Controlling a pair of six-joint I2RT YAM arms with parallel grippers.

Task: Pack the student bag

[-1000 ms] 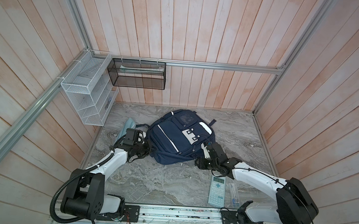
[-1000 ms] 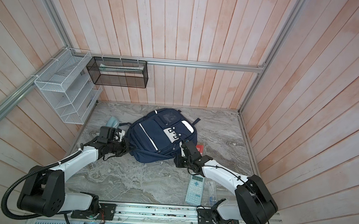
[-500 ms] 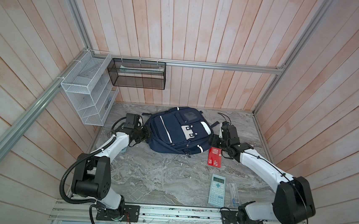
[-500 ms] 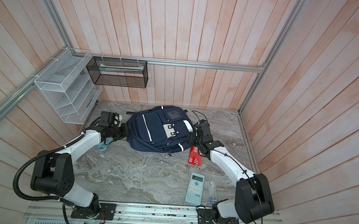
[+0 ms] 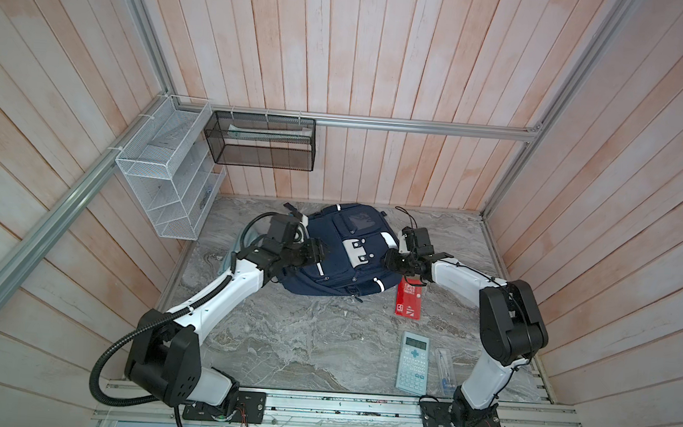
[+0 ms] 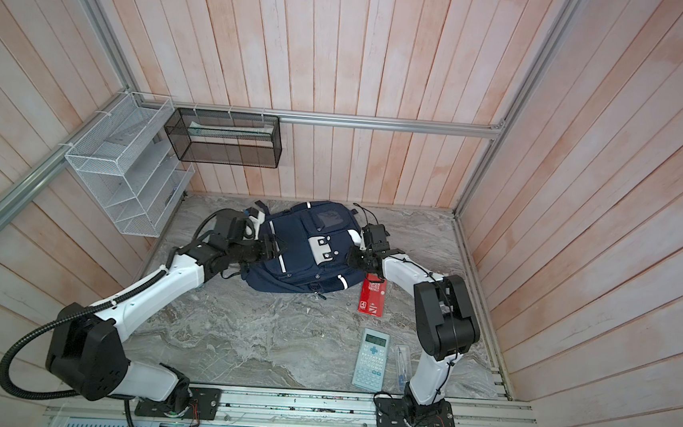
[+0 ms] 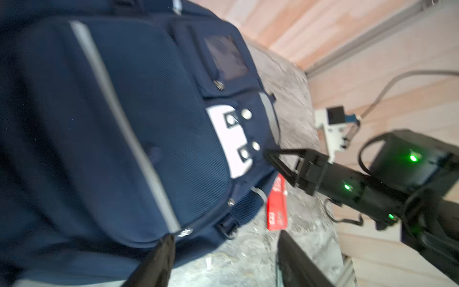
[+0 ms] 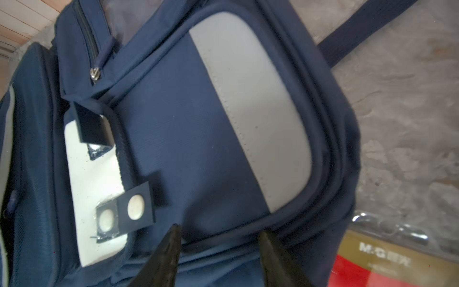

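Note:
The student bag (image 5: 344, 265) (image 6: 307, 262), a navy backpack with white stripes and a white buckled flap, lies front up at the back of the marble table, in both top views. My left gripper (image 5: 319, 253) (image 6: 275, 247) hovers over its left front, open, with nothing between the fingers; in the left wrist view the left gripper (image 7: 223, 251) spans the bag's (image 7: 129, 129) edge and bare table. My right gripper (image 5: 390, 262) (image 6: 352, 259) is at the bag's right side. In the right wrist view the right gripper (image 8: 219, 236) stands open over the bag's (image 8: 188, 129) zip seam.
A red packet (image 5: 409, 303) (image 6: 372, 299) lies by the bag's right corner, under my right wrist. A pale blue calculator (image 5: 414, 362) and a clear pen pack (image 5: 444, 366) lie near the front right. A white wire rack (image 5: 163, 175) and a black mesh basket (image 5: 264, 141) hang on the walls.
The bag was shifted back towards the wall and turned. My left gripper has opened and swung over the bag's left front. My right gripper has come in against the bag's right side.

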